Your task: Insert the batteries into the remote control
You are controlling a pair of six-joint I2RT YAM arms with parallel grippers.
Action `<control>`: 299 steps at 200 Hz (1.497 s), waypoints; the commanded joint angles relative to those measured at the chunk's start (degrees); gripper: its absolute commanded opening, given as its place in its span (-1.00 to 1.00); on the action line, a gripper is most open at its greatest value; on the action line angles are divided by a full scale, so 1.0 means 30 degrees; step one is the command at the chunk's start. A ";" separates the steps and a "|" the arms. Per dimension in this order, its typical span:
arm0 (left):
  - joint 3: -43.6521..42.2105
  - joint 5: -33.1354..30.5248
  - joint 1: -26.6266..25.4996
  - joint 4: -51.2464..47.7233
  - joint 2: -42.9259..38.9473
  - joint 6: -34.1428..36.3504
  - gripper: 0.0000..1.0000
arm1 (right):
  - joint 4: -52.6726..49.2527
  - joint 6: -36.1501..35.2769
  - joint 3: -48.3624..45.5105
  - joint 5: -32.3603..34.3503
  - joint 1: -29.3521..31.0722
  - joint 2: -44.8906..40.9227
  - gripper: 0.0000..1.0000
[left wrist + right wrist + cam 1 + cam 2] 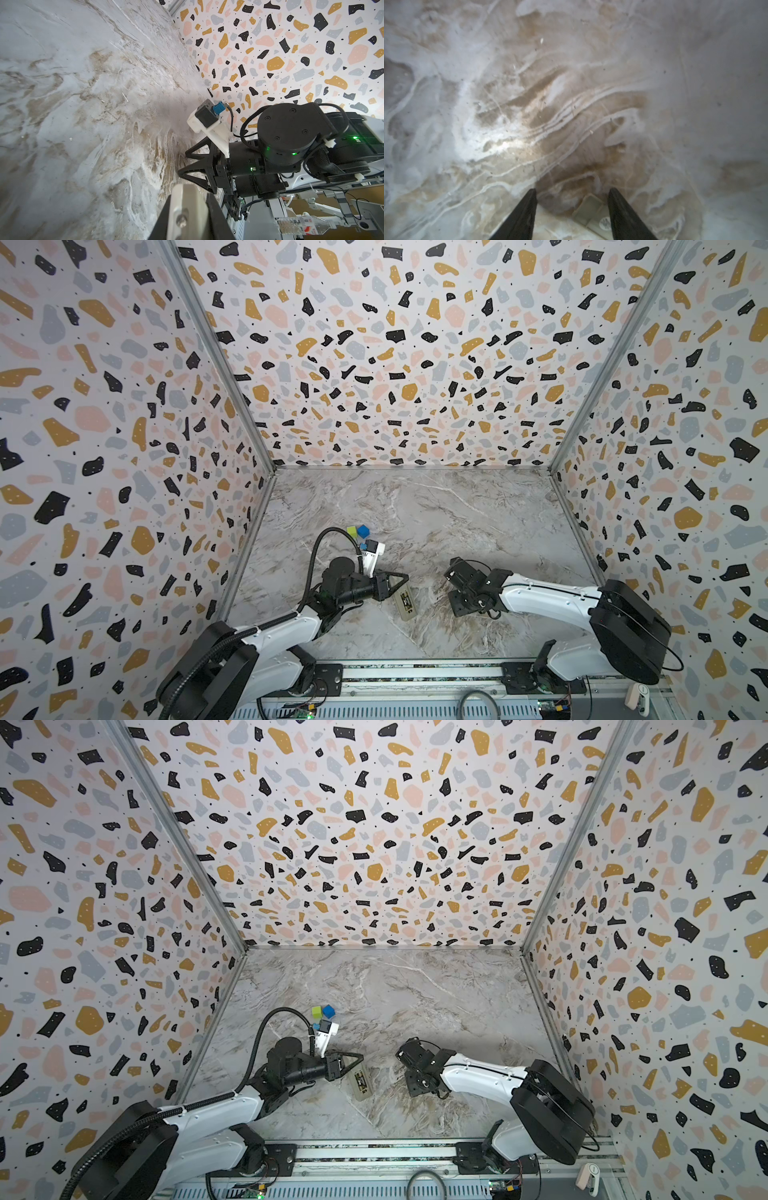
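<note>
Marble tabletop (478,510) under both arms. Left gripper (403,578) clamped on far end of remote control (405,608), I reckon holding it up, back upward. Right gripper (451,587) hangs near, jaws spread, empty, free for loading. Remote is toward front edge. Batteries: I can't pick out; dark shapes (405,600) on remote may be them.

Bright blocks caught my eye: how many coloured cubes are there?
2: a green cube and a blue cube, side by side on the marble tabletop, left of centre; others may be hidden.

One remote control (406,606), two cubes (363,531) (green, blue).
</note>
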 commanded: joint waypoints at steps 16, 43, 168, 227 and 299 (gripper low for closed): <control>0.0535 0.0014 -0.0122 0.0893 0.0065 0.0355 -1.00 | -0.1767 0.0341 -0.0820 -0.0462 -0.0034 -0.1625 0.36; 0.0565 -0.0023 -0.0129 0.0785 -0.0019 0.0386 -1.00 | -0.1659 0.0581 -0.1470 -0.0594 -0.0164 -0.2151 0.41; 0.0711 -0.0055 -0.0122 0.0533 0.0032 0.0527 -1.00 | -0.0204 0.1097 -0.1833 -0.1484 0.0062 -0.1836 0.32; 0.0711 -0.0162 -0.0123 0.0166 -0.0122 0.0630 -1.00 | 0.1583 0.1028 -0.1082 -0.1917 0.0151 -0.0477 0.31; 0.0741 -0.0545 -0.0121 -0.0661 -0.0500 0.0939 -1.00 | 0.2884 0.0316 0.1255 -0.2340 0.0223 0.1684 0.31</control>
